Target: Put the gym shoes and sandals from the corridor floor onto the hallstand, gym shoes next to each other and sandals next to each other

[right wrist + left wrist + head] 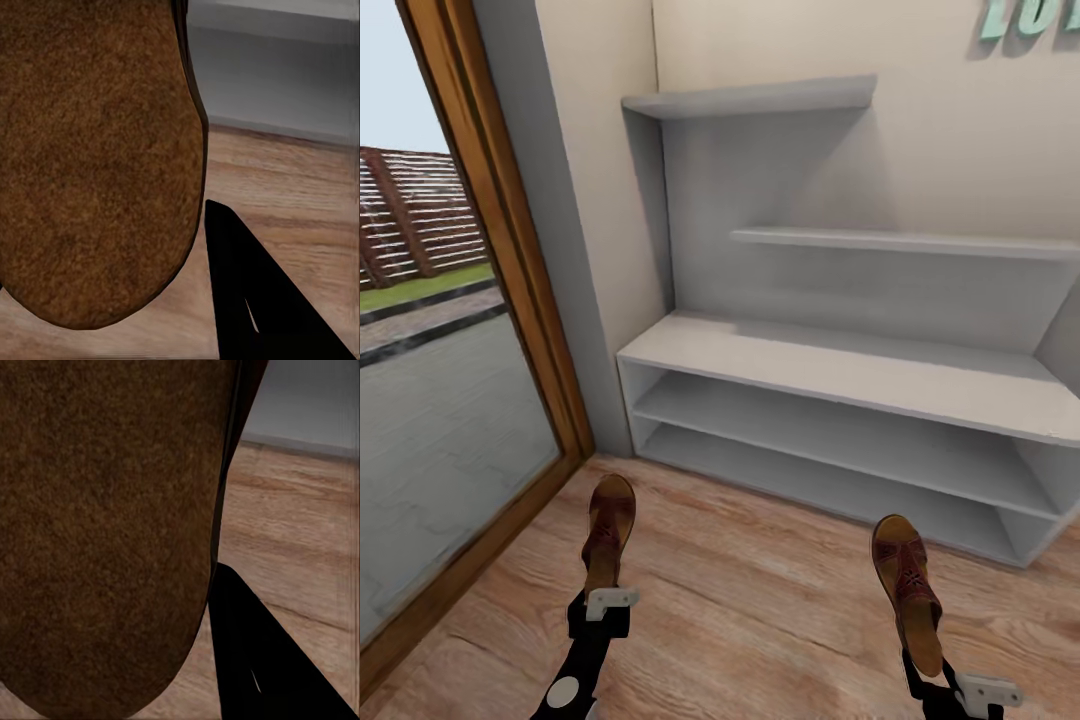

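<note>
Sandals point(607, 535) point(907, 590) point lengthwise toward the hallstand point(840, 375), each pincer point(600, 600) point(930, 680) clamping one.

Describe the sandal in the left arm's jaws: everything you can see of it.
The left sandal is flat and slim, with dark reddish-brown woven straps over a tan footbed that looks like leather. It is held at one end by the left gripper, the other end pointing towards the hallstand, lifted above the corridor floor. The left wrist view shows its broad, grainy brown sole close up beside one black finger. Nothing else touches it.
</note>
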Controlling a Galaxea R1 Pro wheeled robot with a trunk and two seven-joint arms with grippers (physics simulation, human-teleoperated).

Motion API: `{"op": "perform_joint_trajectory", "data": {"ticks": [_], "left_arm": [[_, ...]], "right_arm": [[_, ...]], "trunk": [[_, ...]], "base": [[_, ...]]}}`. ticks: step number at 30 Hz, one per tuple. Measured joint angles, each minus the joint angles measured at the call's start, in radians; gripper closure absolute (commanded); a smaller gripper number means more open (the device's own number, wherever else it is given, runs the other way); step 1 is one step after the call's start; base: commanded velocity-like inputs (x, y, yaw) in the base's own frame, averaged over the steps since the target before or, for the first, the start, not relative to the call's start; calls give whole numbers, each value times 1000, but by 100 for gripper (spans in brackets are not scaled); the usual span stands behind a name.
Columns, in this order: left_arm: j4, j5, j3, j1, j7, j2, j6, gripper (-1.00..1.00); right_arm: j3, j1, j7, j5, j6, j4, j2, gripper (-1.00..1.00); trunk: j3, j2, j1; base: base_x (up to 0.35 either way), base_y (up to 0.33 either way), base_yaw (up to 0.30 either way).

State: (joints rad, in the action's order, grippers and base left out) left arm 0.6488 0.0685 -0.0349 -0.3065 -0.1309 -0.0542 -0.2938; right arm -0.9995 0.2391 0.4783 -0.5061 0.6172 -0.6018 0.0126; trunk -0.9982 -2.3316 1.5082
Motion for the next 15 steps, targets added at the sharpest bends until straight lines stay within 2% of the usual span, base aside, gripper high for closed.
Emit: {"op": "perform_joint_trajectory", "data": {"ticks": [15], "left_arm": [[0,0,1,0,0,0,0,100]], "right_arm": [[0,0,0,-1,0,0,0,100]], "trunk": [[0,0,0]], "base": [[1,1,-300]]}}
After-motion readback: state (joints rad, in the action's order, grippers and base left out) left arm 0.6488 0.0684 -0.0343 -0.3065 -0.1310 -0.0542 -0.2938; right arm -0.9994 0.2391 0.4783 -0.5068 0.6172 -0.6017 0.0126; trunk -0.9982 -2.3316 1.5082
